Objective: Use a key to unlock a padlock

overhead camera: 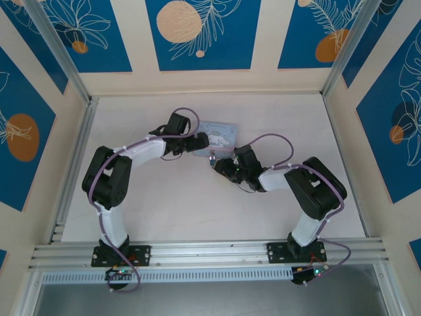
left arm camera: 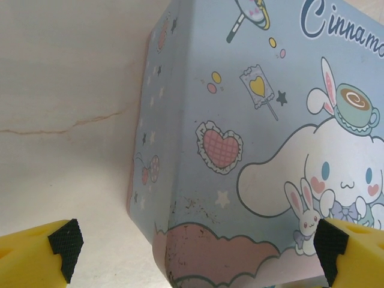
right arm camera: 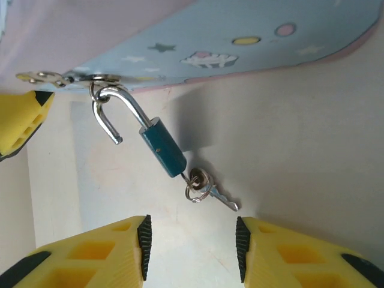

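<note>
Right gripper (right arm camera: pixel 192 240): fingers apart, nothing between them. The padlock (right arm camera: pixel 162 147) hangs just ahead of the fingertips, clear of both pads. Its shackle is sprung open and hooked through a ring on the edge of the pale blue tin (right arm camera: pixel 252 36). The key (right arm camera: pixel 221 195) dangles on a ring at the body's lower end, nearest the gap. Left gripper (left arm camera: pixel 198 240): fingers wide apart, facing the tin.

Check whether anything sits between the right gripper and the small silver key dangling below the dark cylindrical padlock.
Nothing visible does. The right gripper stands open just short of the small silver key, with bare table between them; the dark cylindrical padlock lies beyond it.
</note>
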